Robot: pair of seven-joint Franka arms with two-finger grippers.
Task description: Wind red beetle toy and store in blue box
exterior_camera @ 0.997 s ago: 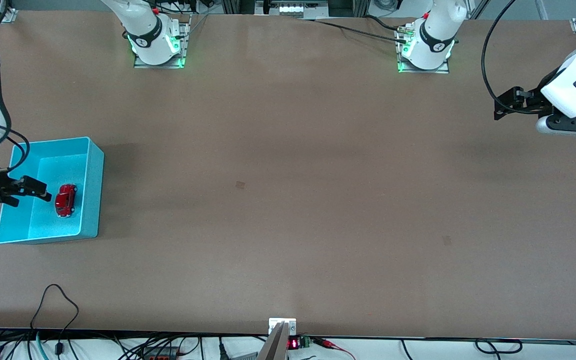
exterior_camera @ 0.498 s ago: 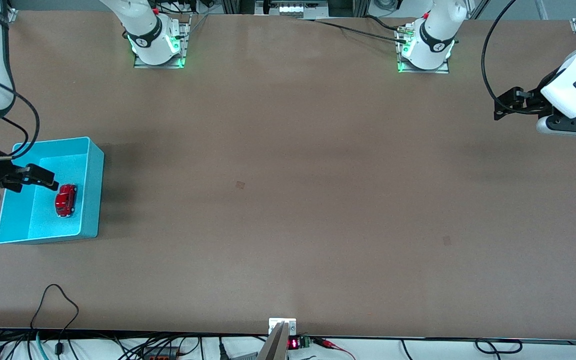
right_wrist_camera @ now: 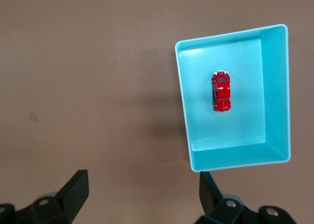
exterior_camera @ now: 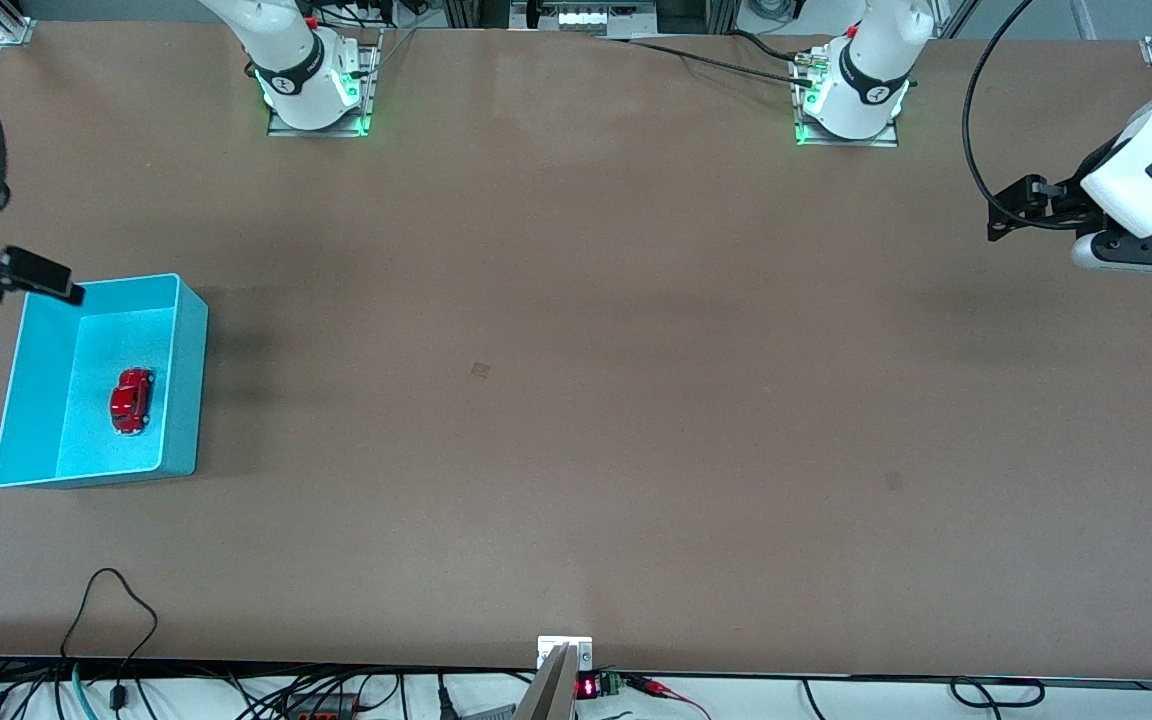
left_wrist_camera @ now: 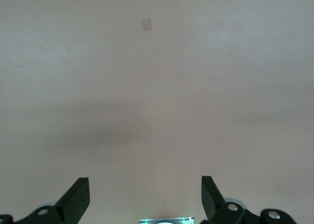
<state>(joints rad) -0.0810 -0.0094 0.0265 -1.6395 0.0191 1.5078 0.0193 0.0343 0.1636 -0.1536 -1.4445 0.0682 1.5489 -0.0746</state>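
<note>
The red beetle toy (exterior_camera: 131, 400) lies on the floor of the blue box (exterior_camera: 187, 385) at the right arm's end of the table. It also shows in the right wrist view (right_wrist_camera: 221, 91), inside the box (right_wrist_camera: 277, 87), with nothing touching it. My right gripper (exterior_camera: 58, 286) is open and empty, raised over the box's corner nearest the robots' bases; its jaws (right_wrist_camera: 142, 187) stand wide apart over bare table. My left gripper (exterior_camera: 1008, 210) is open and empty, and waits above the left arm's end of the table (left_wrist_camera: 144, 189).
A small square patch (exterior_camera: 480, 369) marks the brown table's middle and shows in the left wrist view (left_wrist_camera: 146, 24). A second faint patch (exterior_camera: 893, 481) lies nearer the front camera. Cables and a small display (exterior_camera: 586, 687) run along the front edge.
My right gripper has pulled up and away from the toy, out of the box toward the robots' side. The toy stays in the box. The left arm has not moved.
</note>
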